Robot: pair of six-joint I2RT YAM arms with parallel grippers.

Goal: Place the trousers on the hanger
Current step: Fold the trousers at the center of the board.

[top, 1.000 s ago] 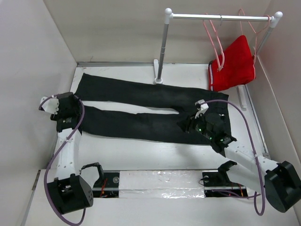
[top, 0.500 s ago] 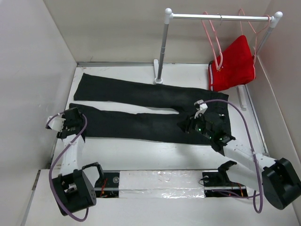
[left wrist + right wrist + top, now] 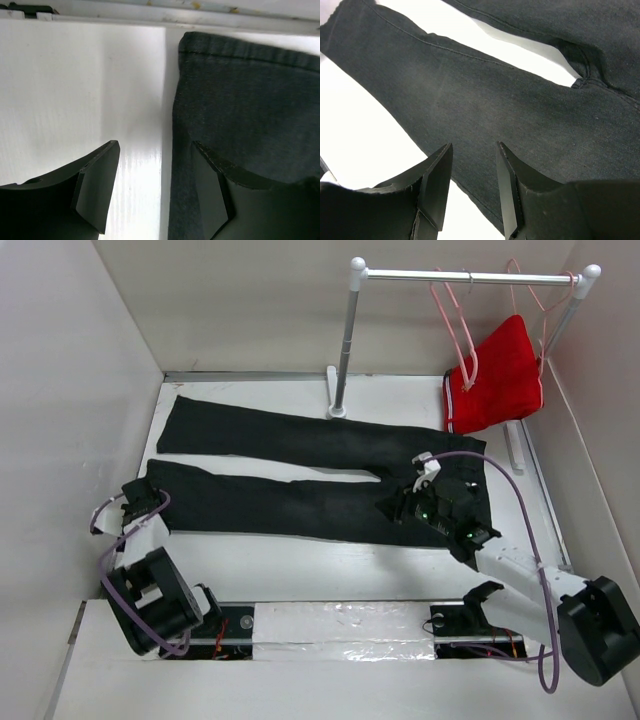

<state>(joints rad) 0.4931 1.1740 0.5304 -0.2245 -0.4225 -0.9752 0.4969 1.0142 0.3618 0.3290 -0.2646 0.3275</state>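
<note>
Trousers (image 3: 290, 505): waistband end lying partly hidden beneath the right arm (image 3: 455, 520); button being too small to tell. Leg end (image 3: 240, 90), left wrist view: running off right and bottom edges. Red shorts (image 3: 497, 375): covering the lower part of the shorts' hanger (image 3: 527, 290).

my left gripper (image 3: 155, 150) hangs with its jaws apart over the side edge of the trousers (image 3: 300, 475), one finger above bare table (image 3: 300, 570), the other above cloth. the left wall (image 3: 70, 390) is near, so there is little room outward. my right gripper (image 3: 474, 147) stands with its jaws parted above the near leg, nothing between them. the bare strip along the near side gives free passage between my arms. at the back the rack post (image 3: 345, 340) stands just beside the far leg. the red shorts (image 3: 500, 375) fill the right back corner under the rail (image 3: 460, 277), close to the right wall (image 3: 605, 390).
</note>
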